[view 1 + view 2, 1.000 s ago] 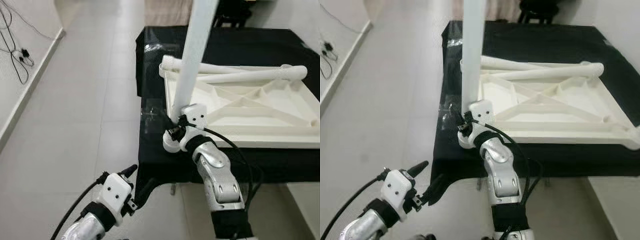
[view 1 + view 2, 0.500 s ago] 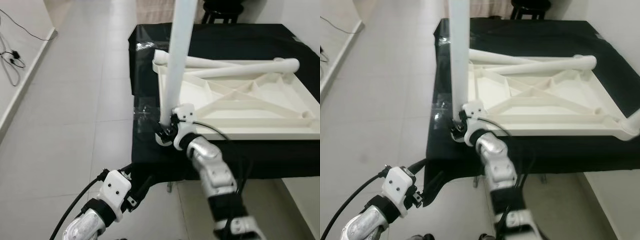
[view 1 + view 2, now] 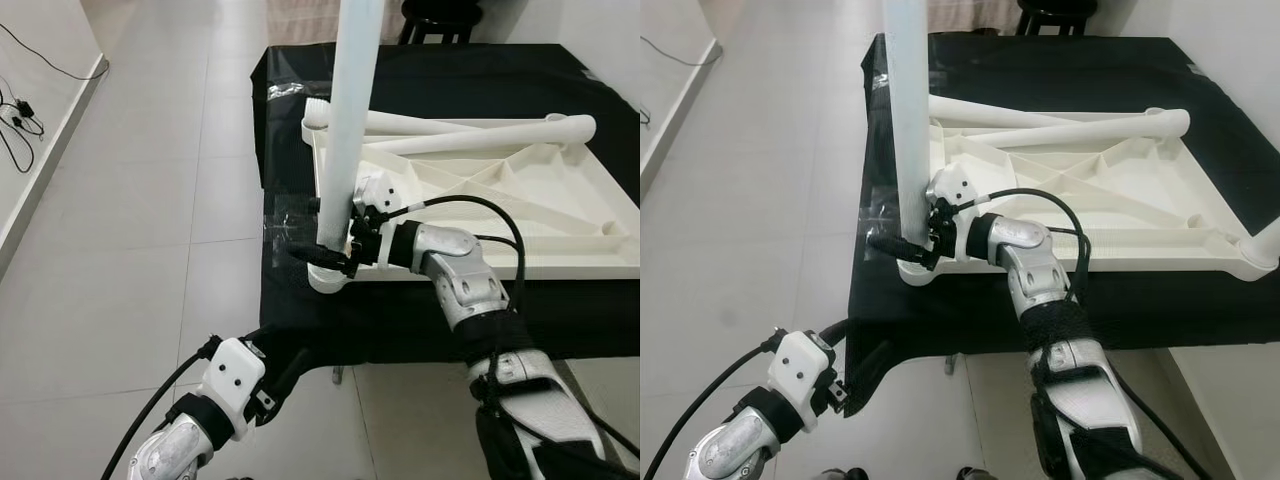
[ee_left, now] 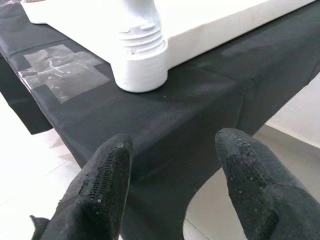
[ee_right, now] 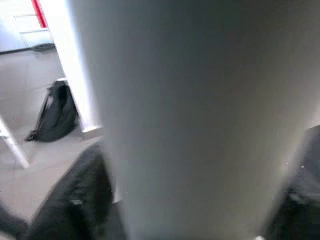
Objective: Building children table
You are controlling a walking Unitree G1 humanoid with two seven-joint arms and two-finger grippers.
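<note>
right tool [image 3: 335,258] clamping upright leg [image 3: 345,130] at tabletop [image 3: 500,200] corner, left tool [image 4: 170,185] open

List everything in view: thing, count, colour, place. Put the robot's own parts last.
Upside-down children's tabletop: 1, white, ribbed underside up, on the black cloth.
Upright table leg: 1, white, standing in the tabletop's near-left corner socket.
Loose table legs: 2, white, lying across the tabletop's far side.
Black cloth: 1, black, draped over the work table.
Clear tape patch: 1, transparent, on the cloth by the corner socket.
Cables: black, against the left wall.
Stool: 1, black, beyond the table.
Right claw: black, around the upright leg's base.
Left claw: black, open, low before the table edge.
</note>
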